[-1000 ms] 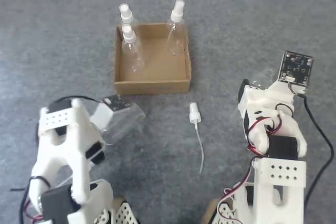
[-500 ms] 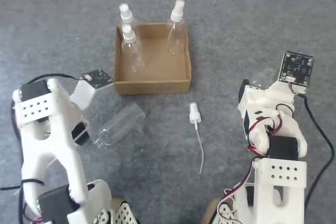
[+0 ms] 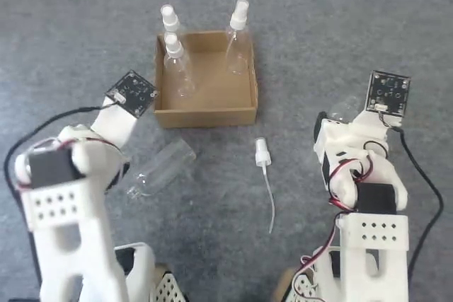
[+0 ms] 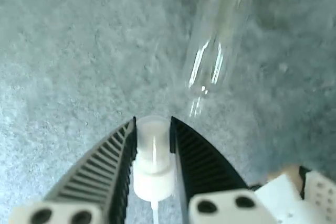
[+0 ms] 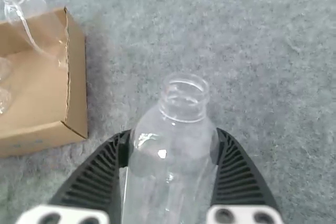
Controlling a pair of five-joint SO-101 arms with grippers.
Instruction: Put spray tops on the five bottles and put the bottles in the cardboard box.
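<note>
Gripping spray top [image 4: 152, 156] in left jaws, near lying bottle [image 4: 216, 35] on worktop [image 3: 354, 47]. Clamping uncapped bottle [image 5: 173, 150] in right jaws, near cardboard box [image 3: 205, 114]. Risk: cross-seating top if off-axis with neck; nudging lying bottle into a roll.

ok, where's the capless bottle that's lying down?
High view: the bottle lies just in front of the box, near its left corner, left of the loose spray top.
</note>
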